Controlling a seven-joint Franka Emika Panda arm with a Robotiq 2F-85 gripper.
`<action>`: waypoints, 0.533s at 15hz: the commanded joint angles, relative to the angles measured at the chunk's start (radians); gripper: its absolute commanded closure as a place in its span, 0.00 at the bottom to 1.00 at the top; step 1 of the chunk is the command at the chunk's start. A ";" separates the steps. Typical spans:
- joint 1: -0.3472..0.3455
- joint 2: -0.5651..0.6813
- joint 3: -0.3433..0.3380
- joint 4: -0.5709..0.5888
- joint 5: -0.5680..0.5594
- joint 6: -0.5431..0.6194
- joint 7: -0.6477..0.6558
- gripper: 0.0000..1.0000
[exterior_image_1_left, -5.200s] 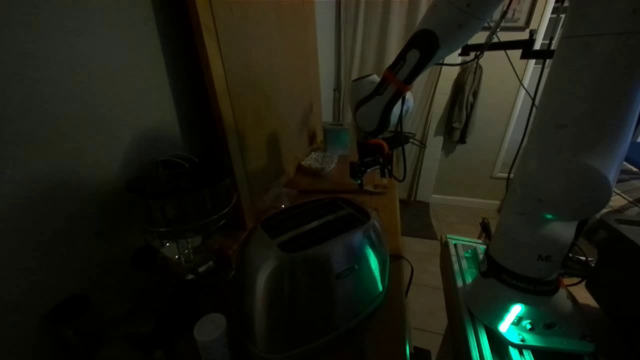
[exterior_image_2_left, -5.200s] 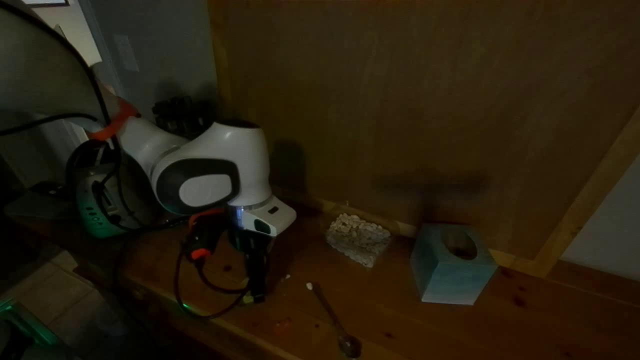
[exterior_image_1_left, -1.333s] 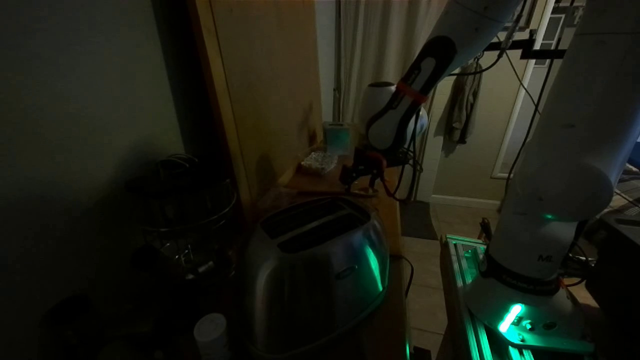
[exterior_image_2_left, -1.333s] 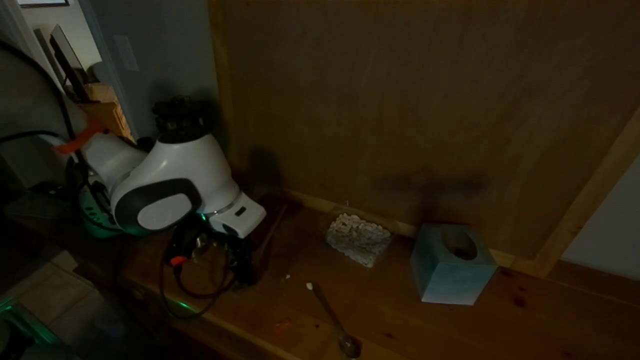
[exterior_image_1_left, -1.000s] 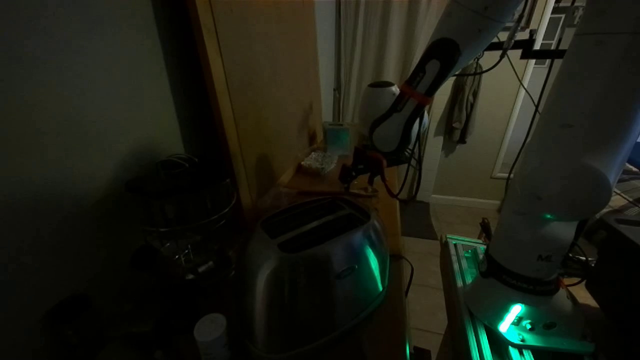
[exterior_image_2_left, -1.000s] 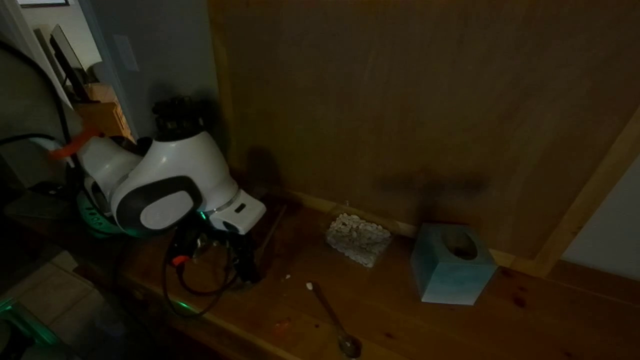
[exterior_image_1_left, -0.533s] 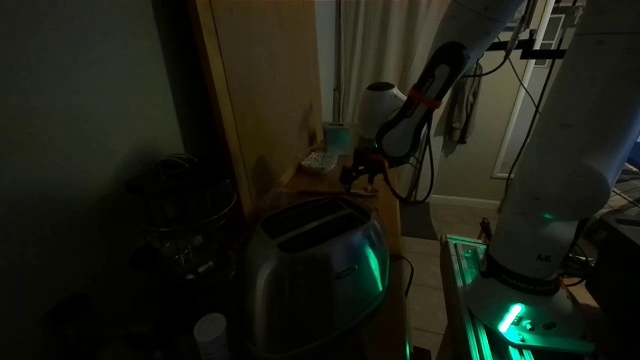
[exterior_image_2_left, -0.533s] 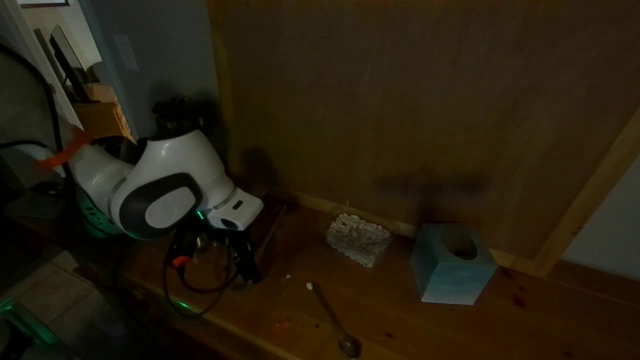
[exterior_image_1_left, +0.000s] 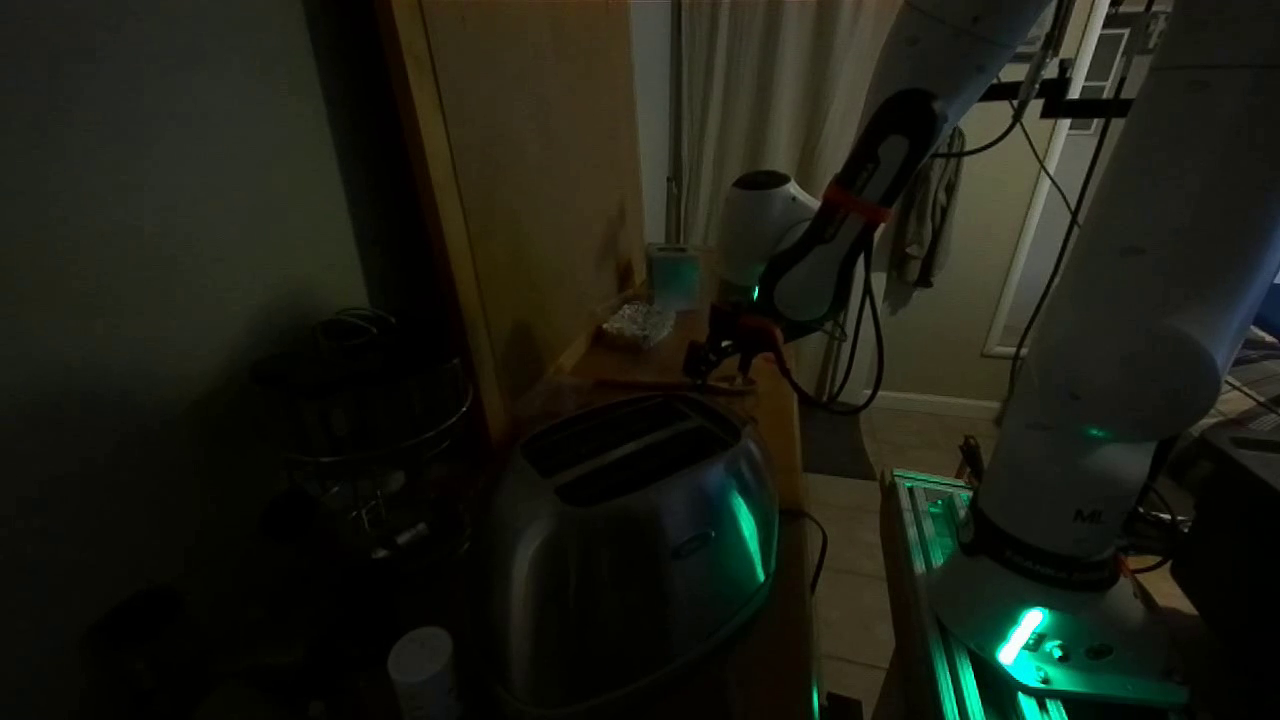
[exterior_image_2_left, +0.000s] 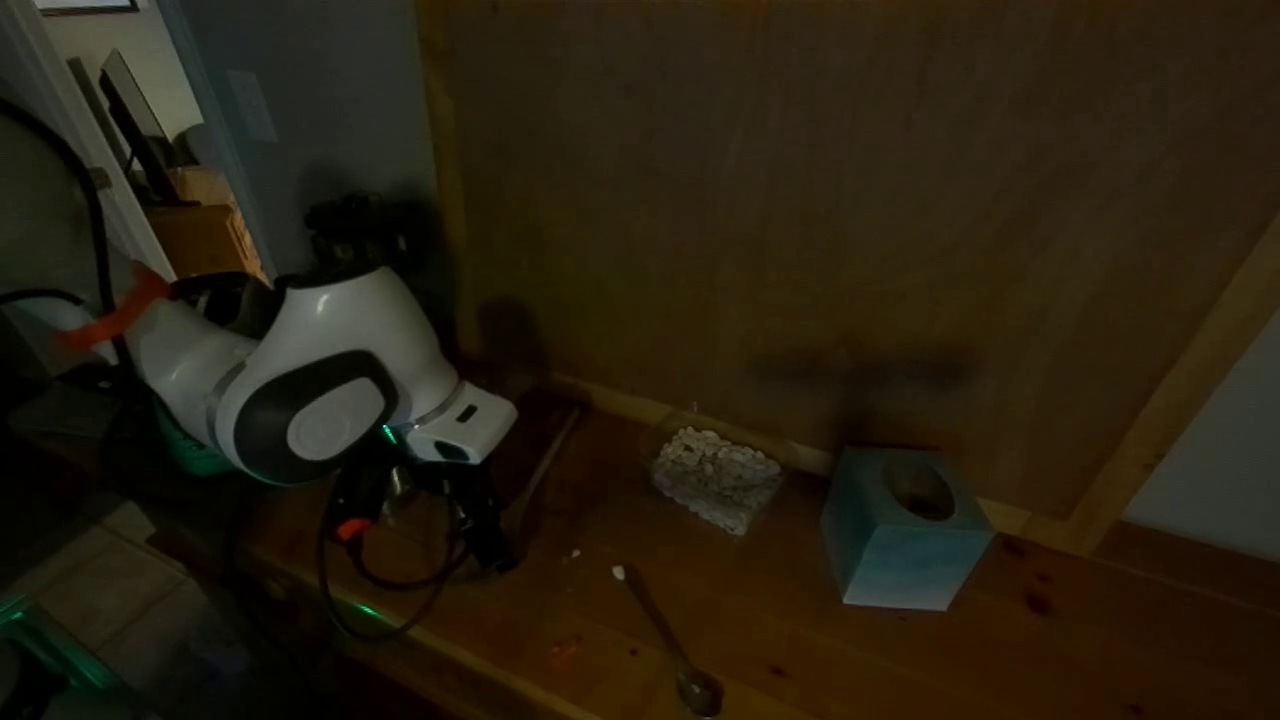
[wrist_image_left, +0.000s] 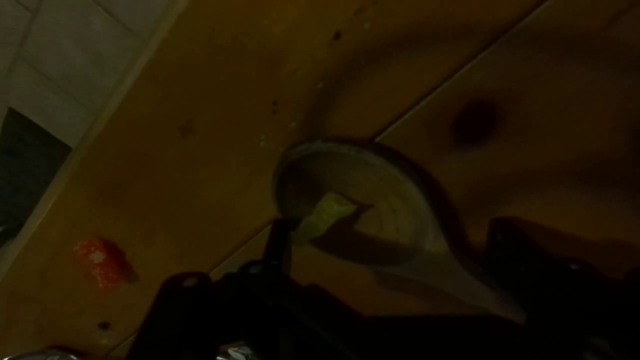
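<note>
My gripper (wrist_image_left: 393, 225) stands open low over the wooden counter, straddling a large spoon (wrist_image_left: 400, 215). A yellow-green piece (wrist_image_left: 325, 217) overlaps the spoon's bowl in the wrist view. Its lower end meets the tip of the left finger (wrist_image_left: 279, 245); whether it clings there or rests in the bowl I cannot tell. The right finger (wrist_image_left: 512, 250) is beside the spoon's neck, hiding part of the handle. A red piece (wrist_image_left: 102, 262) lies on the counter to the left. In an exterior view, the spoon's handle (exterior_image_2_left: 548, 460) shows behind the gripper (exterior_image_2_left: 490, 565).
A tray of pale pieces (exterior_image_2_left: 717, 478) and a blue tissue box (exterior_image_2_left: 905, 530) stand along the wooden panel. A smaller spoon (exterior_image_2_left: 660, 625) lies nearer the front. A steel toaster (exterior_image_1_left: 630, 560) is close by. The counter edge (wrist_image_left: 107, 115) borders the tiled floor.
Five seconds ago the gripper stood elsewhere over the counter, a yellow-green bit at its fingertips. Over the last second the wrist and forearm have tilted slightly while the fingertips stay nearly in place.
</note>
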 joint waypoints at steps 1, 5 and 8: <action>-0.011 -0.028 0.002 -0.022 -0.076 0.023 0.039 0.00; -0.017 -0.031 0.001 -0.020 -0.170 0.023 0.051 0.00; -0.018 -0.029 -0.001 -0.018 -0.220 0.019 0.054 0.00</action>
